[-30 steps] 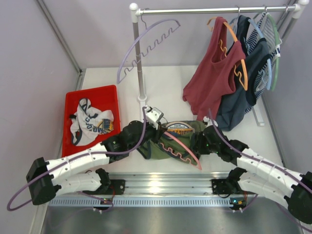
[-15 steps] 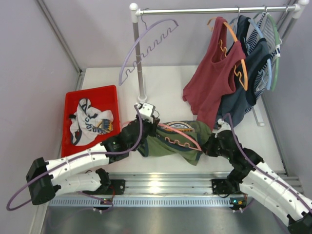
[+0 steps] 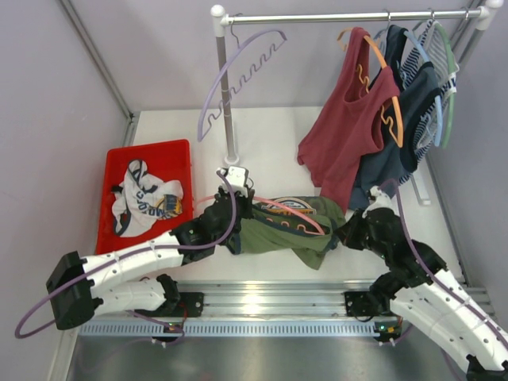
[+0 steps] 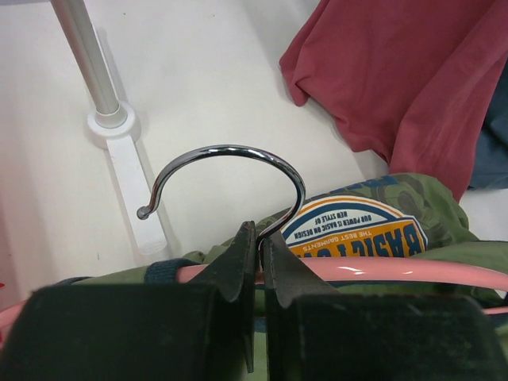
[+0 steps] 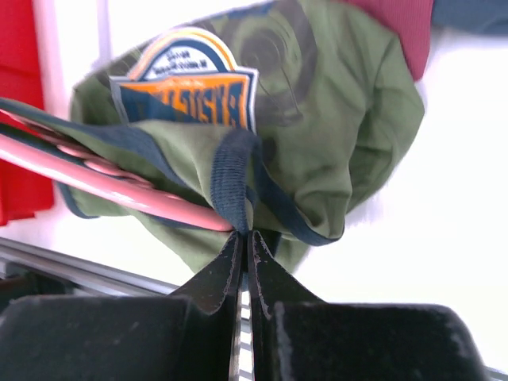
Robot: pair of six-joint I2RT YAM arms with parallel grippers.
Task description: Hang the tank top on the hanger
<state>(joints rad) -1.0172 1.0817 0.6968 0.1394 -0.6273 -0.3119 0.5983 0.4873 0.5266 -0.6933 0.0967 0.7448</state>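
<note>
The olive-green tank top lies bunched on the table between both arms, its chest graphic facing up. The salmon-pink hanger runs across it, partly inside the fabric. My left gripper is shut on the neck of the hanger's metal hook, just above the pink bar. My right gripper is shut on a navy trim strap of the tank top, pulled over the hanger's end.
A red bin at left holds the white printed garment. The rack pole and its foot stand behind the left gripper, with a lilac hanger. A dark red tank top and other garments hang at right.
My right arm drew back to the right with the strap, spreading the tank top. The hanger swung from diagonal to nearly level, and the left gripper moved slightly back with the hook.
</note>
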